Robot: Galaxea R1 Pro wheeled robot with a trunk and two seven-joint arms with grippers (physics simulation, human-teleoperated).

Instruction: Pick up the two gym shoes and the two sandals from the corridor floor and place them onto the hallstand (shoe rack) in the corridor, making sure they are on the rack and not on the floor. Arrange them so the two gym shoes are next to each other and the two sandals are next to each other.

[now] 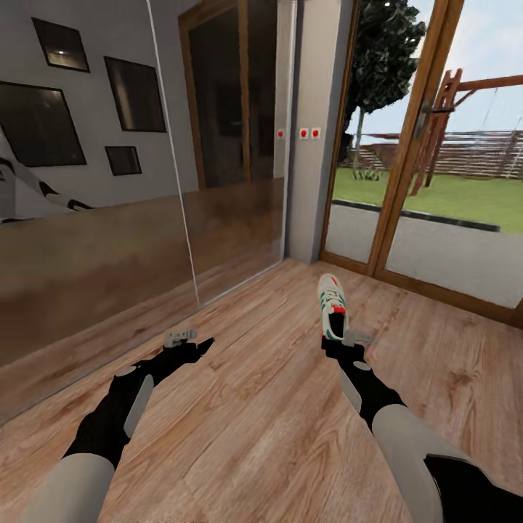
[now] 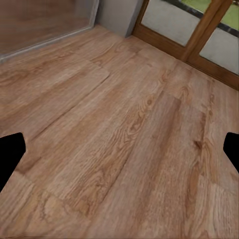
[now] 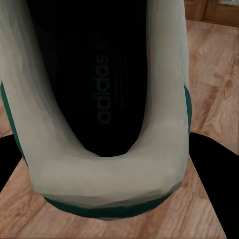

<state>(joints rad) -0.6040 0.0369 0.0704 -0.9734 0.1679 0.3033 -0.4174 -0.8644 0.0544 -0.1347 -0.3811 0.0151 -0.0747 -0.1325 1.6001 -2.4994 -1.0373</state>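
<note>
Head view: wood floor (image 1: 276, 407), glass door (image 1: 436, 181).

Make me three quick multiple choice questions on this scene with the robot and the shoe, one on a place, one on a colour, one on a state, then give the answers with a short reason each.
1. Where is the gym shoe?
A. at the right gripper
B. at the left gripper
C. against the mirrored wall

2. What colour is the shoe's side stripe?
A. blue
B. green
C. yellow

3. What is between the left gripper's fingers?
A. a sandal
B. a shoe
C. nothing, just floor beyond

Answers:
1. A, the head view shows the shoe at the tip of the right arm.
2. B, green trim runs along the white upper in the right wrist view.
3. C, the left wrist view shows wood planks between the spread fingertips.
</note>
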